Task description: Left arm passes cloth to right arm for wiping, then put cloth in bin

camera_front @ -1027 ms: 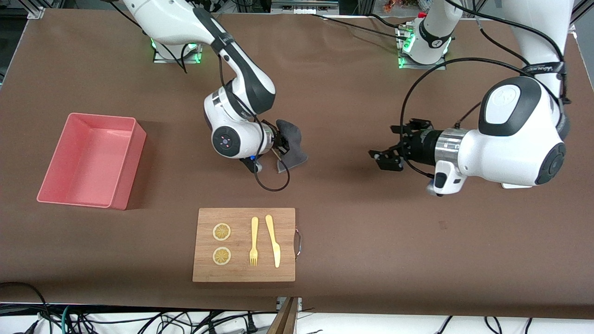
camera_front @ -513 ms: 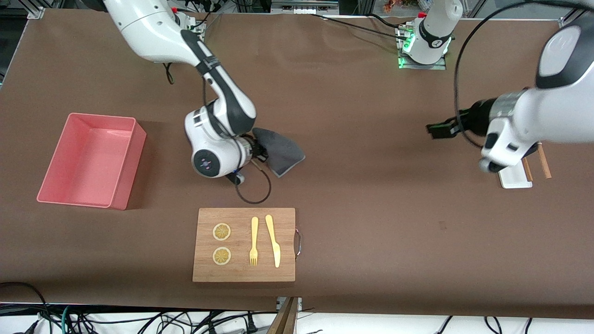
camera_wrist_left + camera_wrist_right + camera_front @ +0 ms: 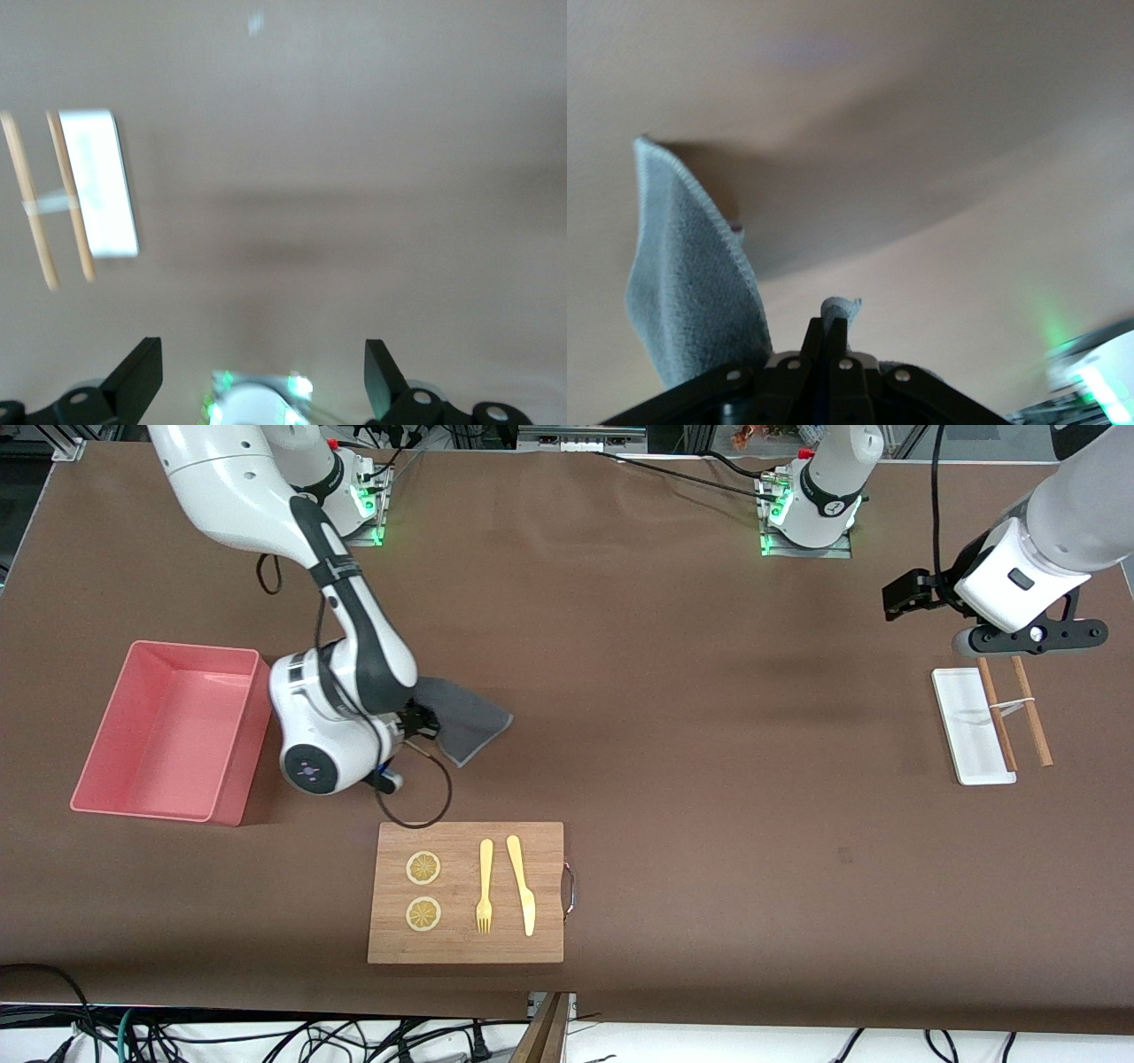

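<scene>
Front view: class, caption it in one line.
Right gripper shut on the cloth beside the bin; left gripper open, waiting above the table.

A rectangular wooden cutting board [image 3: 467, 892] carries two lemon slices [image 3: 423, 868], a yellow fork [image 3: 485, 886] and knife [image 3: 521, 884]; two wooden legs stick out beside a flat white board [image 3: 961, 722].

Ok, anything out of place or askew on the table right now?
Nothing stands out. The right gripper is shut on the cloth, hanging clear of the wooden board, beside the bin. The left gripper is open high above the table, off to the side of the white board with two wooden legs.
</scene>
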Available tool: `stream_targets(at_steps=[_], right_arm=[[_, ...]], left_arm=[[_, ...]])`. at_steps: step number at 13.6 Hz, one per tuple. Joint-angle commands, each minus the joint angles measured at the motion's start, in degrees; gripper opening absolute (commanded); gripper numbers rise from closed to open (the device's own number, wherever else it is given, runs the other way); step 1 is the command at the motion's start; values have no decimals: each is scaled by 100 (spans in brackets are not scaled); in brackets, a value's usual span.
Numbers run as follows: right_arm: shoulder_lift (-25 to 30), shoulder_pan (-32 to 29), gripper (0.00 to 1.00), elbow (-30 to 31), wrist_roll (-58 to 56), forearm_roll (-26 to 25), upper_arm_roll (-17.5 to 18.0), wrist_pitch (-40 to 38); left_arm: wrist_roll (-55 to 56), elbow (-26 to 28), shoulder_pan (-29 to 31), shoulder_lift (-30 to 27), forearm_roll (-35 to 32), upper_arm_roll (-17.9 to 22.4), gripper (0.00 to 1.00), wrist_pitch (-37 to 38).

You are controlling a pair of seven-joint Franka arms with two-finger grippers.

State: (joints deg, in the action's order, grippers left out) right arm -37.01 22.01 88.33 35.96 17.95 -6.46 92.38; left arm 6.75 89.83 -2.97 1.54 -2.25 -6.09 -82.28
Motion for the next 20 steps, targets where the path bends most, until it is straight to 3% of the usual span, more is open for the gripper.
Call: stream_targets(at_steps=[1, 4, 8, 12, 20], right_arm=[[159, 22, 0, 26, -1385, -142, -696, -404], [159, 57, 0, 0, -1821, -563, -813, -414], [28, 566, 0, 35, -1015, -442, -752, -64], [-201, 1023, 0, 35, 23, 559, -664, 489], [-324, 2044, 0, 0, 1913, 1701, -550, 1896]], left_arm=[[-561, 332, 173, -110, -196, -15, 100, -812], [-552, 544, 262, -92, -144, -15, 100, -1264], [-482, 526, 288, -75, -48, -15, 100, -1255], [-473, 456, 385, -13, 190, 3, 100, -1246], [-543, 228, 394, 110, 138, 29, 100, -1229]])
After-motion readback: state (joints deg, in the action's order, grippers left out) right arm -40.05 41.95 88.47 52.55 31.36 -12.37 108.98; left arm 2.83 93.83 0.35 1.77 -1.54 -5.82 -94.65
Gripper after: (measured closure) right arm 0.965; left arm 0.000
